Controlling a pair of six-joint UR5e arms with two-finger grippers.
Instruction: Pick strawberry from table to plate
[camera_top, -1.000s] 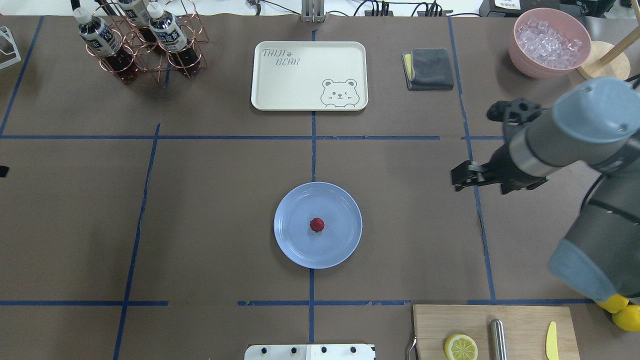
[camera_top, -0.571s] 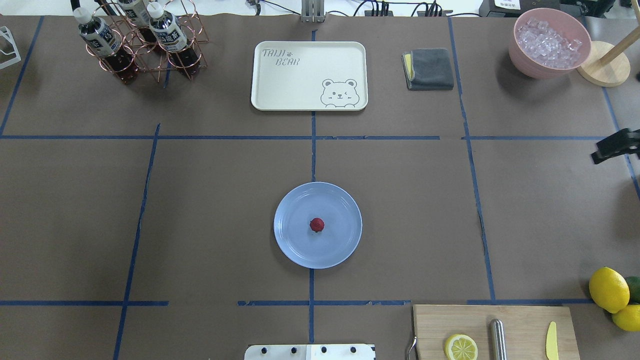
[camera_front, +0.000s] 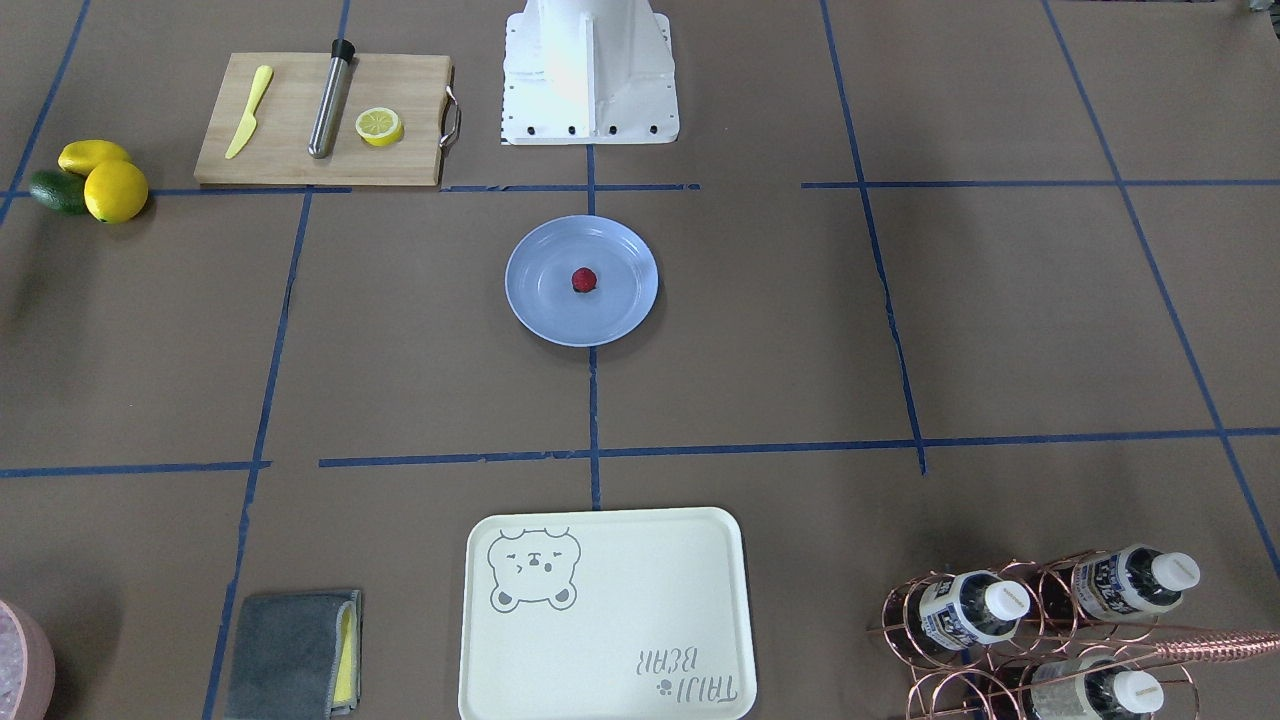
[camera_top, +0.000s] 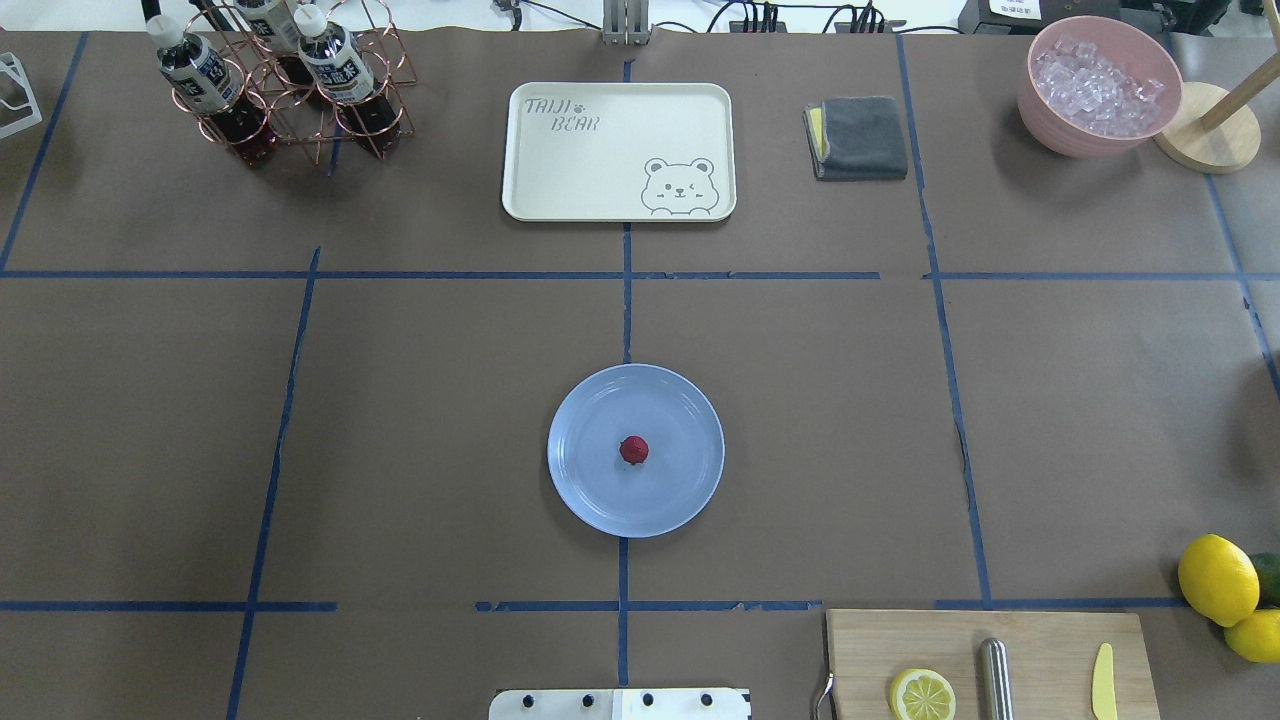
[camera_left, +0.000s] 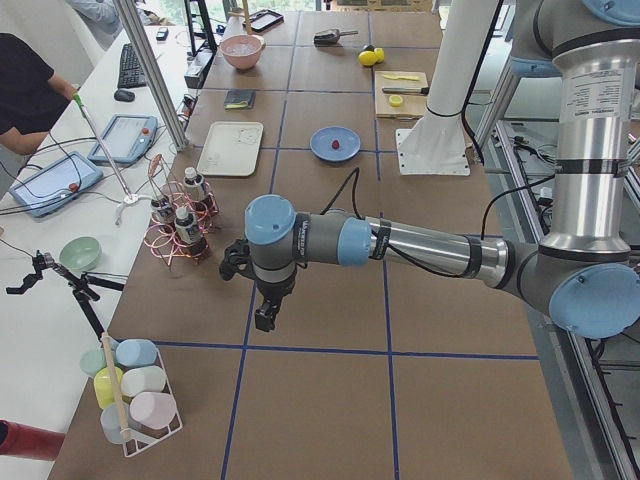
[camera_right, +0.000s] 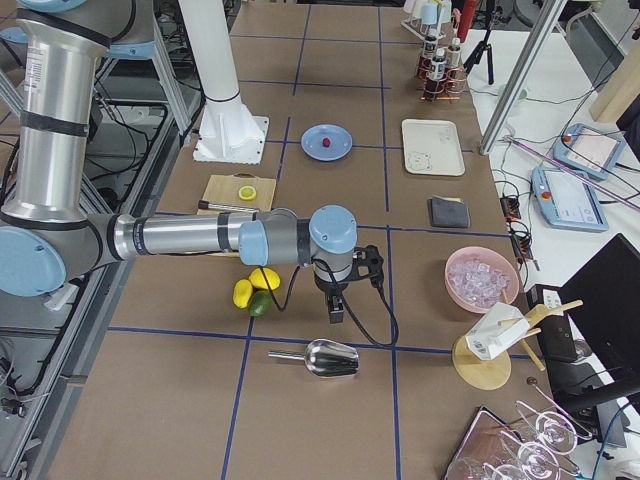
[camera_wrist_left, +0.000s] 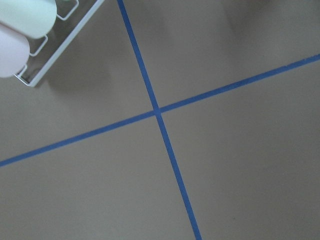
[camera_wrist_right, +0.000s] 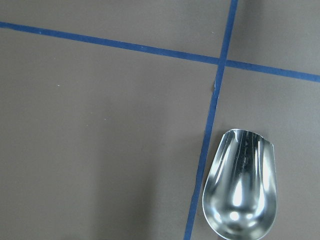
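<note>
- The strawberry lies in the middle of the light-blue plate on the table. It looks round, so I cannot tell its long axis.
- Farther back, the cream tray reads "TAIJI BEAR", and the pink bowl holds ice cubes.
- The left gripper and the right gripper hang over the table ends. I cannot tell whether their fingers are apart or together.

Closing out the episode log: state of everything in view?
Tiny dark-red strawberry: resting on round glossy light-blue plate, ungripped.
Plate: level, holding the strawberry.
Pink bowl: filled with ice.
Yellow lemon half: cut face up on wooden board.
Left gripper: empty, cannot tell whether open or closed.
Right gripper: empty, cannot tell whether open or closed.
</note>
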